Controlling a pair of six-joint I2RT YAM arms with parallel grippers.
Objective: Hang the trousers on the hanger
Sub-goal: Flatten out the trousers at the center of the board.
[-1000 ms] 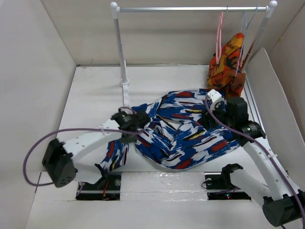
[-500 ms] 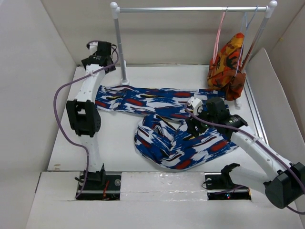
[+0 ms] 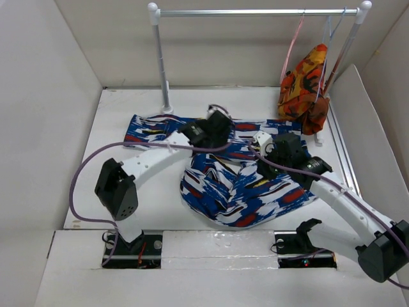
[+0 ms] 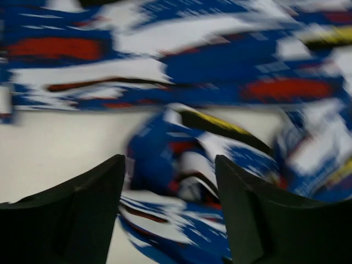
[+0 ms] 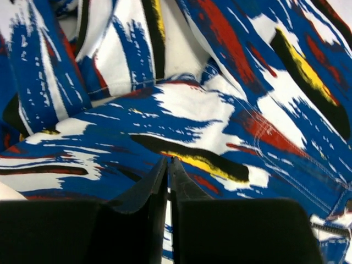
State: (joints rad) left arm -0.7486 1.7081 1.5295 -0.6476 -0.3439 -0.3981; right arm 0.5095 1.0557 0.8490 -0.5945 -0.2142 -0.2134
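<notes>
Elbow bent low at the near left, the left arm (image 3: 150, 161) reaches forward and rightward over the bench (image 3: 211, 99), its wrist above the trousers (image 3: 236, 192). The left end effector (image 4: 169, 162) hovers spread wide, with nothing between its dark fingers (image 4: 82, 214). The right arm (image 3: 345, 204) stretches forward and leftward from the near right. The right end effector (image 5: 169, 165) is closed, tips hovering above the fabric; whether a fold is pinched cannot be told. The trousers are soft and wrinkled, blue with white, red and yellow strokes. One leg lies flat toward the rack post (image 3: 161, 64), the rest heaped. The thin pink hanger (image 3: 294, 45) hangs on the rail (image 3: 255, 11), well apart from them.
</notes>
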